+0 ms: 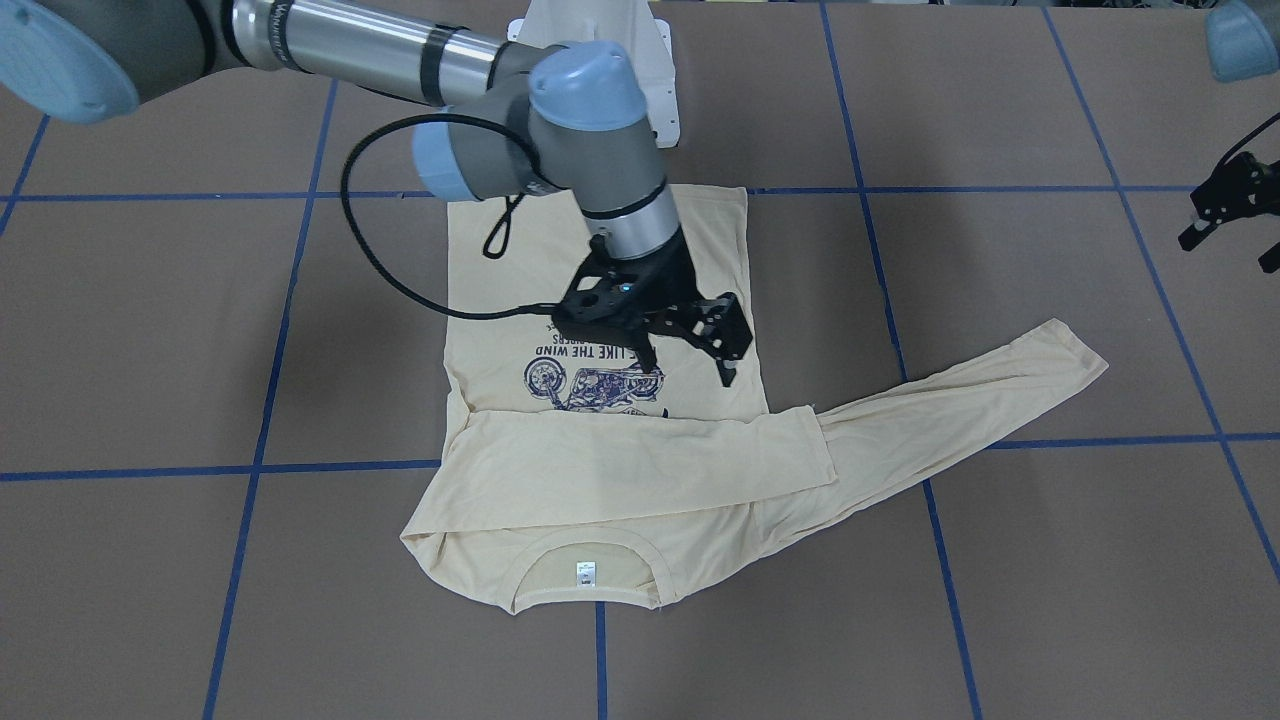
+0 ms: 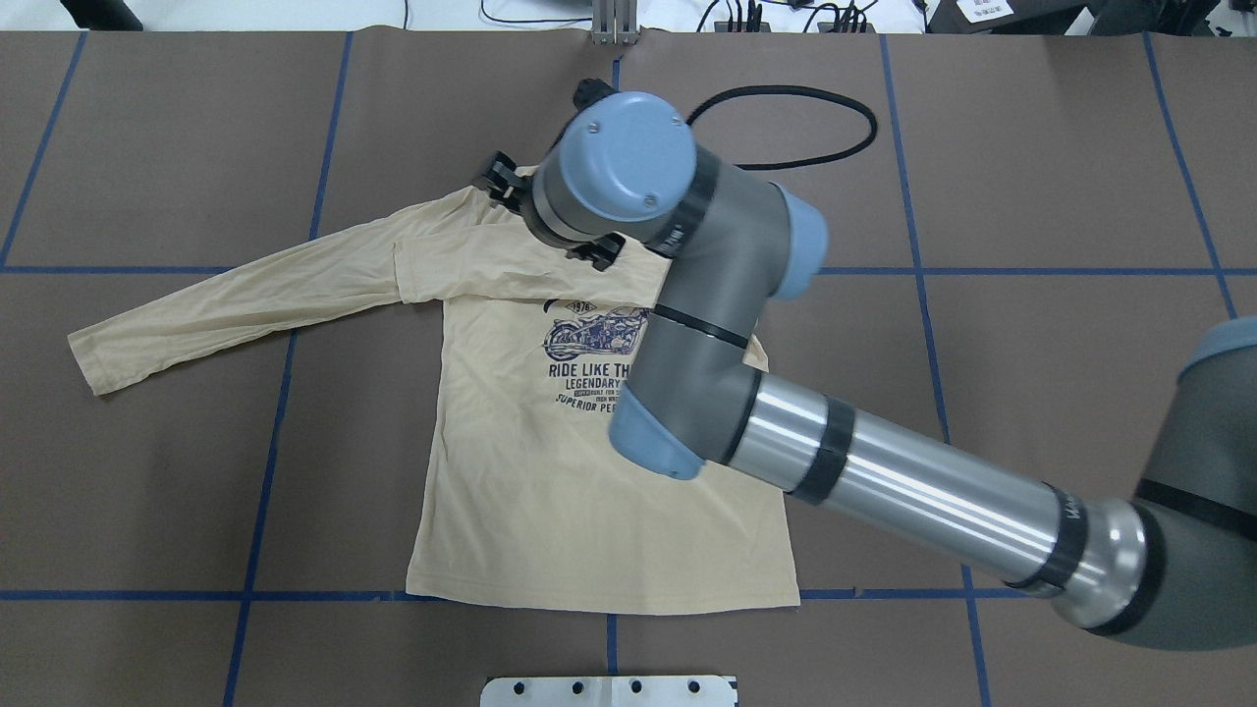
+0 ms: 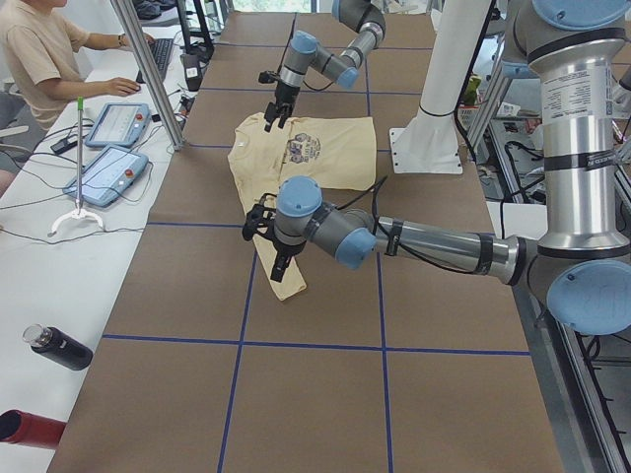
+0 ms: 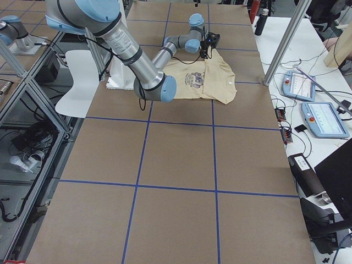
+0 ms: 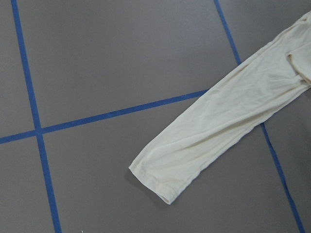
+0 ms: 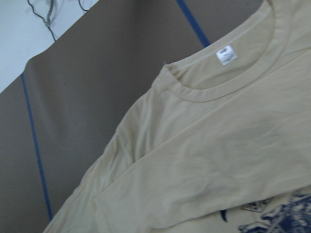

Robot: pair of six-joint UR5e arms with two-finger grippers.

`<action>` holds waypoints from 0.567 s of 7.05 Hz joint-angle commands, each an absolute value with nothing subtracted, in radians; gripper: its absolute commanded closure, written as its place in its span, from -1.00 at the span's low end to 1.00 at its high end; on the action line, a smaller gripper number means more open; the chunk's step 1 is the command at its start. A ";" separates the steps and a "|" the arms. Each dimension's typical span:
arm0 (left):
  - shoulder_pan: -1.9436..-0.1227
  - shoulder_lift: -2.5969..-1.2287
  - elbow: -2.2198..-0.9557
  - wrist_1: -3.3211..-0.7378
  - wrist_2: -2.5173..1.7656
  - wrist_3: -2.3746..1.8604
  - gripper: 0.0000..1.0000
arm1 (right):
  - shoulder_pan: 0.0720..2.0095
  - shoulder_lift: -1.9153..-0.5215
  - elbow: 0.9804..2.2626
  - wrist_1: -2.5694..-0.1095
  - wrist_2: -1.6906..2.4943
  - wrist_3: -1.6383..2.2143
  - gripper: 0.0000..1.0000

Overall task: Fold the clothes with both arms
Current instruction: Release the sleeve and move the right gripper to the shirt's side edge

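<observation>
Thin matt cloth T-shirt [image 1: 600, 470], faintly creased, matt brown paper table cover [image 1: 1000, 600], shiny smooth metal right arm [image 1: 350, 50]

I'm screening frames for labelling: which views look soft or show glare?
Right wrist view: dim and soft, the pale cream-yellow long-sleeved T-shirt and its navy print blurred. Overhead view: bright glare along the right arm's silver tube. Front-facing view: sharp, even light.

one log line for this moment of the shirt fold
T-shirt: flat, print up | folded sleeve: across chest | other sleeve: outstretched | right gripper: open, above print | left gripper: open, empty
</observation>
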State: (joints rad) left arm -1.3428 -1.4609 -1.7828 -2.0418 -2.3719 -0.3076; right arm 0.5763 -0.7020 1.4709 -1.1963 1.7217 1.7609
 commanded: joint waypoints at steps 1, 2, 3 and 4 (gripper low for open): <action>-1.331 -1.489 -1.578 -2.309 -2.358 -0.319 -0.80 | 0.595 -1.016 1.815 -1.261 1.764 1.633 -1.00; -1.331 -1.509 -1.544 -2.344 -2.364 -0.324 -0.64 | 0.598 -1.081 1.851 -1.261 1.769 1.587 -1.00; -1.309 -1.525 -1.528 -2.350 -2.359 -0.348 -0.58 | 0.603 -1.121 1.861 -1.262 1.770 1.585 -1.00; -1.240 -1.554 -1.510 -2.342 -2.359 -0.356 -0.55 | 0.603 -1.174 1.880 -1.258 1.770 1.580 -1.00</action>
